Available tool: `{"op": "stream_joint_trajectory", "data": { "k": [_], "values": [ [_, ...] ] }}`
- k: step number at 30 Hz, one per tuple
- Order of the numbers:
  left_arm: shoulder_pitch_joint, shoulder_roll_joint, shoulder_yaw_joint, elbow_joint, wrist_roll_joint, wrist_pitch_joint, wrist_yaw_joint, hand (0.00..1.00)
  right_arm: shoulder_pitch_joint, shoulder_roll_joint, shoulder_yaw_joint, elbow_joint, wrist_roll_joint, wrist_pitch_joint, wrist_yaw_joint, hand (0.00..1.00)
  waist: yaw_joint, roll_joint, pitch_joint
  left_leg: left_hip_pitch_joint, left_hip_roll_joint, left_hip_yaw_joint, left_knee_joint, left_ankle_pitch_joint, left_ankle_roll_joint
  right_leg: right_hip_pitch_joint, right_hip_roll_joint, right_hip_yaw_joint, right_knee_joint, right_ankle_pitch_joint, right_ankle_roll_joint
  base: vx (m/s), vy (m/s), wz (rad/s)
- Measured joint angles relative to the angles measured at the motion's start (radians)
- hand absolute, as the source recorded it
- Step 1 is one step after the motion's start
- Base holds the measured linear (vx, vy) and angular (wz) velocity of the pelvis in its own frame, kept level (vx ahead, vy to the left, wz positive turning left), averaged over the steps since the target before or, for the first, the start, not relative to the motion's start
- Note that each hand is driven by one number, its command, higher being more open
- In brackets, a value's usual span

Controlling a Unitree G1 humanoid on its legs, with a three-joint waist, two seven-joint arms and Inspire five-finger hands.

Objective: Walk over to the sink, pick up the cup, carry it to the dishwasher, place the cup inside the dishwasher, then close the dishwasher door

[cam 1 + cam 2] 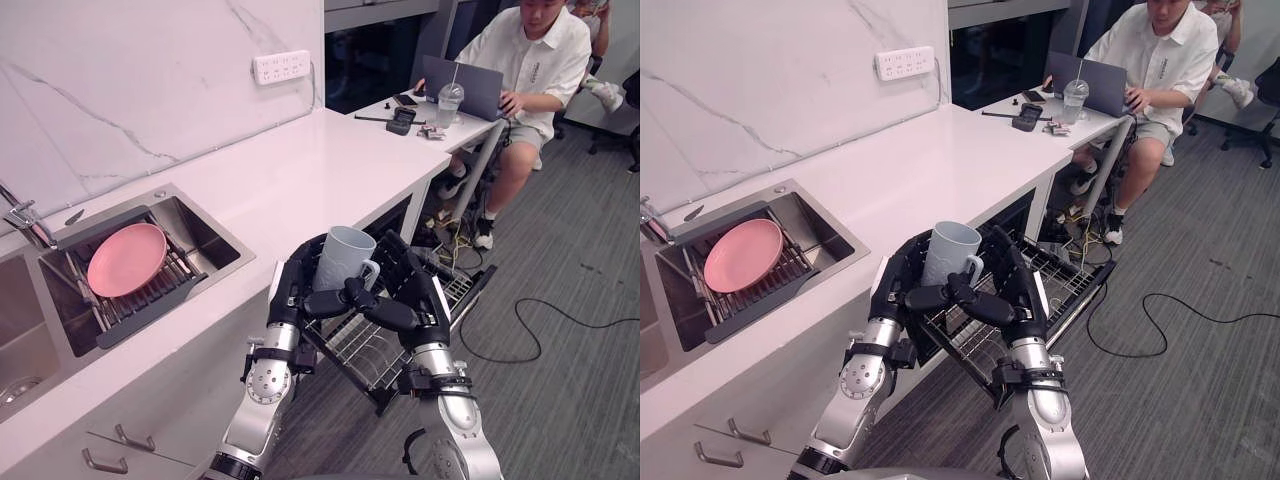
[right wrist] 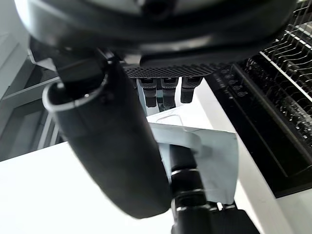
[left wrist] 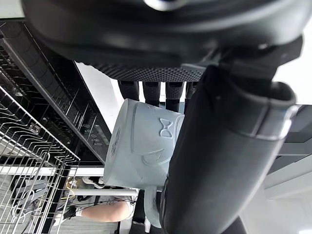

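Observation:
A pale blue-grey cup [image 1: 345, 255] with a handle is held upright in my left hand, above the pulled-out wire rack [image 1: 365, 350] of the open dishwasher. My left hand [image 1: 288, 290] wraps its left side, fingers behind and thumb across the front. On the other side my right hand [image 1: 420, 295] is open beside it, thumb reaching under the handle. The left wrist view has the cup [image 3: 141, 151] against the fingers, with the rack [image 3: 29, 161] beyond. The right wrist view shows the cup [image 2: 214, 156] behind the thumb.
The white counter [image 1: 300, 170] runs along the left, with a sink [image 1: 205, 235] holding a pink plate [image 1: 127, 258] on a drain rack. A person [image 1: 530, 60] sits at a desk with a laptop [image 1: 470, 85] at the far right. Grey carpet lies right of the dishwasher.

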Motion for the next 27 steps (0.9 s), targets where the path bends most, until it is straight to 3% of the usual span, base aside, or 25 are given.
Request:
{"op": "stream_joint_trajectory", "data": {
  "k": [8, 26, 27],
  "values": [
    [-0.002, 0.018, -0.049, 0.000, -0.022, 0.001, -0.003, 0.30, -0.058, -0.002, -0.021, 0.074, 0.033, -0.008, -0.028, 0.90, -0.001, -0.002, -0.001, -0.019, -0.008, -0.042, -0.006, 0.018, 0.005, 0.001, -0.011, -0.039, -0.002, 0.000, 0.000, -0.02, -0.021, 0.14],
    [-0.048, 0.099, -0.086, 0.042, -0.106, 0.008, -0.013, 0.30, -0.165, -0.057, 0.000, 0.166, 0.159, -0.009, 0.015, 0.90, 0.007, -0.016, -0.005, -0.043, -0.015, -0.081, -0.028, 0.054, 0.005, -0.006, -0.015, -0.079, -0.011, 0.012, -0.003, -0.03, -0.019, 0.07],
    [-0.049, 0.108, -0.113, 0.042, -0.106, 0.008, -0.027, 0.30, -0.188, -0.057, 0.005, 0.178, 0.162, -0.008, 0.019, 0.30, 0.007, -0.017, -0.005, -0.044, -0.015, -0.086, -0.029, 0.057, 0.005, -0.006, -0.015, -0.083, -0.011, 0.012, -0.003, -0.02, -0.020, 0.09]
  ]
}}
